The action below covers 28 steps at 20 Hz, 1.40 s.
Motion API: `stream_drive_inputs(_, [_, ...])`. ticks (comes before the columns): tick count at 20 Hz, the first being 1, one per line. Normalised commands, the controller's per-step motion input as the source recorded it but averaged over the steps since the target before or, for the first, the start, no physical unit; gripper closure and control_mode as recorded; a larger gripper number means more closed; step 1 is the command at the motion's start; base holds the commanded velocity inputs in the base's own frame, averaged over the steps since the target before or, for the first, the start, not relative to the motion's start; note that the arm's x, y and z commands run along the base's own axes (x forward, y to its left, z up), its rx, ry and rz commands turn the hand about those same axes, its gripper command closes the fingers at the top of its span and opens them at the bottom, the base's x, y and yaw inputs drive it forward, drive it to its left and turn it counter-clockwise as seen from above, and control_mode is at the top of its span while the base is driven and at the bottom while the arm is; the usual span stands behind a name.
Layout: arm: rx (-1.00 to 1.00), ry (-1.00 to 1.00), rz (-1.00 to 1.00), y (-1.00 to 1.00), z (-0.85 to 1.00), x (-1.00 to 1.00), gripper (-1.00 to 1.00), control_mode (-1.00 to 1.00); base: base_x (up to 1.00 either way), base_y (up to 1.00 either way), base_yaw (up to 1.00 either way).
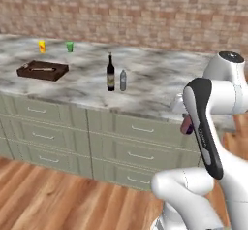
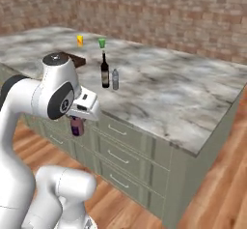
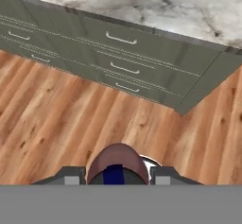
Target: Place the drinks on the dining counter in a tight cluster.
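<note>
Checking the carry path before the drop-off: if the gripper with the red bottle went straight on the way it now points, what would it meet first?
Most likely the wooden floor in front of the dining counter. The gripper, shut on the small red bottle, points down at the boards, though depth is unclear.

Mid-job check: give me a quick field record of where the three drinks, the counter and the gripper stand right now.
wine bottle: upright on the dining counter, near its front edge
water bottle: upright just beside the wine bottle, a small gap between
red bottle: held in the gripper, off the counter, in front of the drawers
gripper: shut on the red bottle
cups: yellow cup and green cup toward the back of the counter
tray: dark, left of the bottles
cluster: two of three placed
</note>
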Motion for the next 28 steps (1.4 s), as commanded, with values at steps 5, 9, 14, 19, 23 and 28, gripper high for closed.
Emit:
stream_drive_inputs(5, [0.0,0.0,0.0,0.0,0.0,0.0,1.0,1.0,0.19,0.1,-0.56])
stream_drive_inputs(9, [0.0,0.0,0.0,0.0,0.0,0.0,1.0,1.0,0.35,0.33,-0.59])
stream_drive_inputs(14, [0.0,0.0,0.0,0.0,0.0,0.0,1.0,1.0,0.57,0.96,-0.21])
stream_drive_inputs(19, [0.0,0.0,0.0,0.0,0.0,0.0,1.0,1.0,0.52,0.81,-0.09])
stream_drive_inputs(23, [0.0,0.0,0.0,0.0,0.0,0.0,1.0,1.0,0.84,0.08,-0.06])
stream_drive_inputs(28, [0.0,0.0,0.0,0.0,0.0,0.0,1.0,1.0,0.4,0.0,-0.12])
